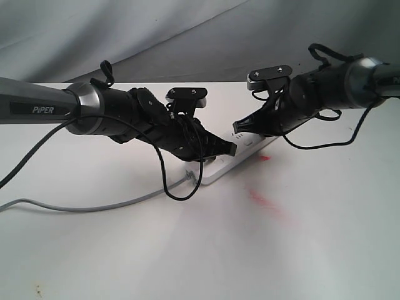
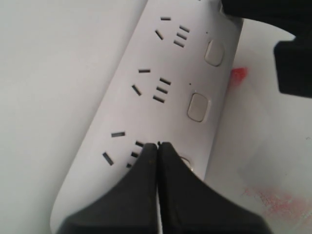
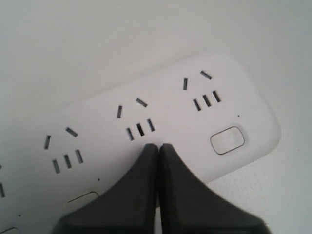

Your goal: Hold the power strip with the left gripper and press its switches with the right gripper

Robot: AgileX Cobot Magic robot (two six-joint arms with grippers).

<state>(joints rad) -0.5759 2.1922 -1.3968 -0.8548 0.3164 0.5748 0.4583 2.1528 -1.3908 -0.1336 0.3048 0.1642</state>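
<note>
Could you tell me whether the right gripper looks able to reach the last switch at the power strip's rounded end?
Probably yes: the right gripper, shut, is over the power strip close to that switch, which lies bare with nothing between.

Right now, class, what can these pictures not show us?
Exterior view: the left arm covers much of the power strip.
Left wrist view: the left pincer hides most of one switch.
Right wrist view: the right pincer covers part of another switch.
Exterior view: grey cord runs off the left edge.
</note>
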